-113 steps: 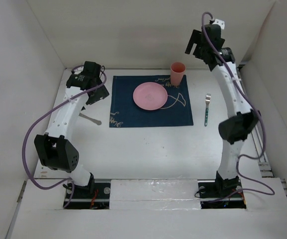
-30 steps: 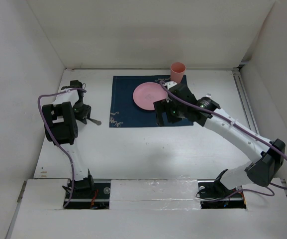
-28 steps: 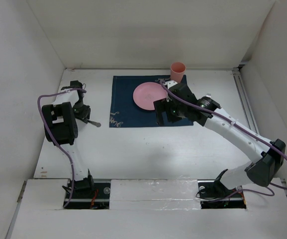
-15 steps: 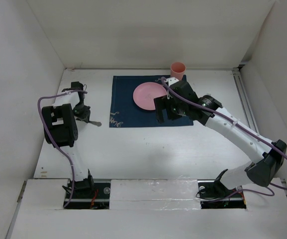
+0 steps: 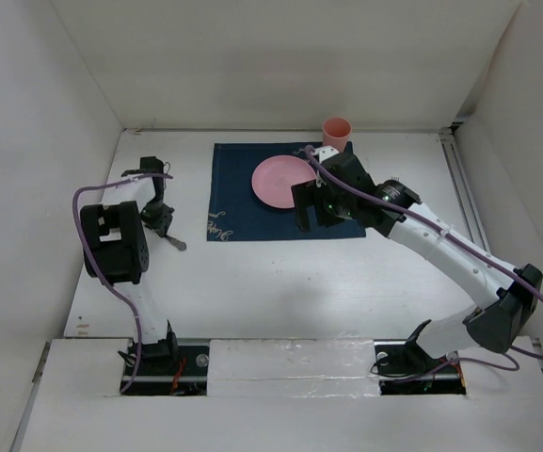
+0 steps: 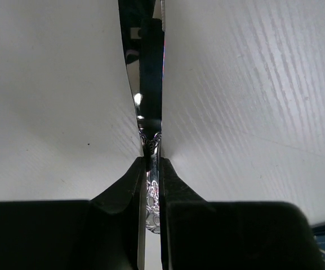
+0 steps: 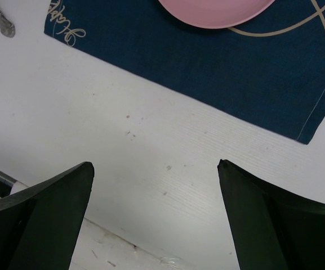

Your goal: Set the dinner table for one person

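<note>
Two pincers: left gripper (image 6: 152, 167) pinches a slim silver metal knife (image 6: 149, 84) at mid-frame; right gripper (image 7: 155, 165) spread wide above navy cloth placemat (image 7: 218, 73).

Bright, even light w/ soft shadows; glare on knife (image 6: 147, 67) blade; wrist-view foregrounds dark & blurry.
</note>
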You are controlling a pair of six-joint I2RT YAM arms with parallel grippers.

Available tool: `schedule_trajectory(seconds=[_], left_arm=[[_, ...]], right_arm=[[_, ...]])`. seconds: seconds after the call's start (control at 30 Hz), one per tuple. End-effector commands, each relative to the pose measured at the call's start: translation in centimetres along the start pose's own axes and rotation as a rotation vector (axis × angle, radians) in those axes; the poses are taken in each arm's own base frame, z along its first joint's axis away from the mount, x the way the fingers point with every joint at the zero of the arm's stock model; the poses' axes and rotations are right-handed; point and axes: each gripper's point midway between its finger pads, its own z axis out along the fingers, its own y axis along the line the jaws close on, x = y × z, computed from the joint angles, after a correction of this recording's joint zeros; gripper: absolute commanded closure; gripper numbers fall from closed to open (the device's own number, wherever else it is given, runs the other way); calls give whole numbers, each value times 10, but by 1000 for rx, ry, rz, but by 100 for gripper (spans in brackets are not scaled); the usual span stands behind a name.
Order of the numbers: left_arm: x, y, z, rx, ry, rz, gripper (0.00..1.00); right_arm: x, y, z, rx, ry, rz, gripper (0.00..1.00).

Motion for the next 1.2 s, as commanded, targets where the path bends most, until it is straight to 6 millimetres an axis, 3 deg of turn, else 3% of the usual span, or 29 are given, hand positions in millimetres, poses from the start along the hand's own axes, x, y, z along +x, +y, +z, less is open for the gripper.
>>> schedule_trajectory(seconds=[0.0,0.47,0.63,0.7,0.77,0.93,0.97,1.07,1.1,1.17], left_arm=[[-21,3,-35,65,-86,48,100],[-20,-12,-51,199,-87,152,100],[-15,-37,-71,339,-72,202,100],[-13,-50,-83,378,-87,233,100],[-3,-70,-106,428,-98,293,100],[34,-112,-142,548,-34,354,100],[50,-128,-156,595,-23,389,100],[80,-154,-170,634,13,431,100],[96,-168,-186,677,17,465,100],[120,-187,-187,693,55,495,100]], right_arm=[[-20,0,-6,1,-55,24,3],[-28,-8,-6,18,-68,44,3],[-28,-8,-5,20,-61,43,3],[-33,-19,-6,46,-69,60,3],[-38,-24,-8,50,-80,75,3],[-64,-60,-27,124,-131,145,3],[-67,-66,-30,135,-134,144,3],[-77,-87,-43,173,-164,184,3],[-78,-91,-44,182,-166,192,3],[-82,-100,-53,190,-191,212,3]])
